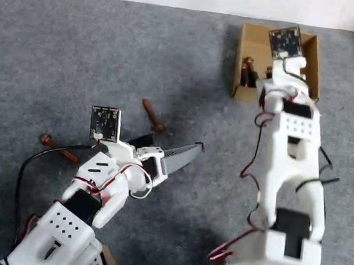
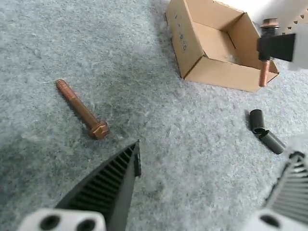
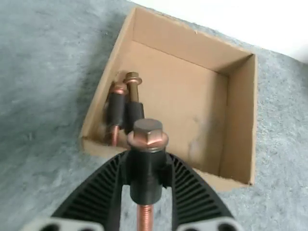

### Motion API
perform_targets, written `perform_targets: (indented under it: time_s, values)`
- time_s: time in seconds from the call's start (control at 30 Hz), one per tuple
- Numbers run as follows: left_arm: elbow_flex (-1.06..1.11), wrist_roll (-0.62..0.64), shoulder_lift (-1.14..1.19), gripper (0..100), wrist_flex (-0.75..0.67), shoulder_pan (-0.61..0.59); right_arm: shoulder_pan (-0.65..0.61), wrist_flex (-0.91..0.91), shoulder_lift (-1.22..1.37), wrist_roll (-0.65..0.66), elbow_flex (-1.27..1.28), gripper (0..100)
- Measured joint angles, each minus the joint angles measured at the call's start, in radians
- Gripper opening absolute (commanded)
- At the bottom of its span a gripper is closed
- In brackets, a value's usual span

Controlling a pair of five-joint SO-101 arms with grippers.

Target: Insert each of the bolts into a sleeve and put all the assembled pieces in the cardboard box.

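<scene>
**Sleeved bolt held upright at the box's near wall, open floor toward 12 o'clock**

The right gripper was pinched on a black cylindrical sleeve with a copper-coloured hex-head bolt run through it. The held piece's long axis stood upright, head up and threaded end down.

In the high view the right arm stretched toward 12 o'clock, with its wrist above the open brown cardboard box. Through the right wrist view the held piece sat about level with the box's near wall, and the bare floor lay beyond it, toward 12 o'clock. I could not tell whether the threaded end had cleared that wall.

Two assembled sleeve-and-bolt pieces lay side by side against the box's 9 o'clock wall, so the free floor was toward 3 o'clock of them. In my judgement, letting go called first for a short carry toward 12 o'clock.

The left gripper was spread wide and empty, well apart from the box. A loose copper bolt lay on the grey carpet at about 10 o'clock from its tips, its axis running 11 to 5 with the head at the nearer end. A second loose bolt lay at 9 o'clock of that arm's wrist, and two bare black sleeves lay just outside the box's near wall. The left arm was the nearer one to both loose bolts.
</scene>
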Motion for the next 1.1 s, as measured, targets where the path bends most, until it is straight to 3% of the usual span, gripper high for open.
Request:
perform_targets:
  time_s: [0.3,0.67,1.1]
  values:
    - [0.012,0.000,0.000,42,0.000,0.000,-0.002,0.000,0.273,0.000,-0.301,0.5]
    - [0.012,0.000,0.000,42,0.000,0.000,-0.002,0.143,0.500,0.000,-0.681,0.5]
    - [0.012,0.000,0.000,42,0.000,0.000,-0.003,0.149,0.806,0.000,-0.870,0.5]
